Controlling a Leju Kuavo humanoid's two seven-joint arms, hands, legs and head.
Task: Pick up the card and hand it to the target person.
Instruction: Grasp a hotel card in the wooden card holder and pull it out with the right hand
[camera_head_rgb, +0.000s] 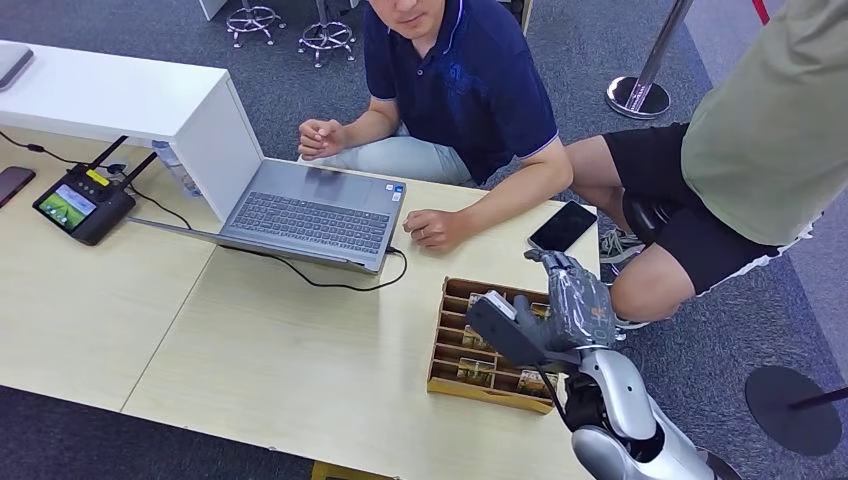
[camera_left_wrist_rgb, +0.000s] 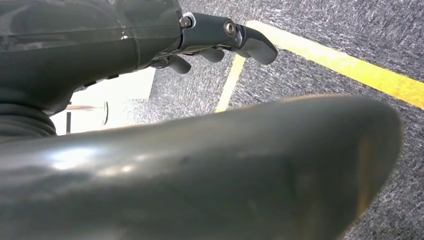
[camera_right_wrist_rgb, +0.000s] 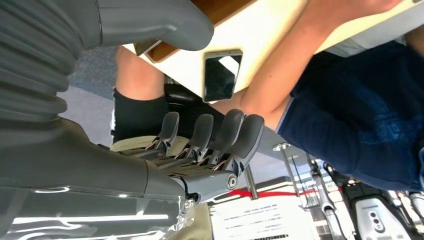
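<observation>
Wooden divided tray (camera_head_rgb: 447, 322) at the counter's (camera_head_rgb: 300, 370) near right corner, cards (camera_head_rgb: 474, 371) lying in several of its compartments. Right hand (camera_head_rgb: 560, 310) raised over the tray's right half, back of the hand upward, fingers (camera_right_wrist_rgb: 235, 135) bent at the joints and side by side, thumb (camera_right_wrist_rgb: 155, 22) held well apart from them. Pale sliver (camera_head_rgb: 502, 303) against the thumb, seen again beside it in the right wrist view; cannot tell whether a card, nor whether gripped, so state of this hand not determinable. Left hand (camera_left_wrist_rgb: 220, 42) hanging over grey carpet floor (camera_left_wrist_rgb: 310, 85) with yellow line (camera_left_wrist_rgb: 350, 67), fingers loosely spread, nothing in them. Black phone (camera_head_rgb: 563, 226) flat on the counter just beyond the tray. Open silver laptop (camera_head_rgb: 310, 210) left of the tray, black cable (camera_head_rgb: 330, 283) trailing from it. Seated person in navy polo shirt (camera_head_rgb: 470, 80) at the far edge, one hand (camera_head_rgb: 432, 229) resting on the counter between laptop and phone. Second person in olive top (camera_head_rgb: 770, 130) and black shorts at the right. Small black device with screen (camera_head_rgb: 82, 205) at the far left.
</observation>
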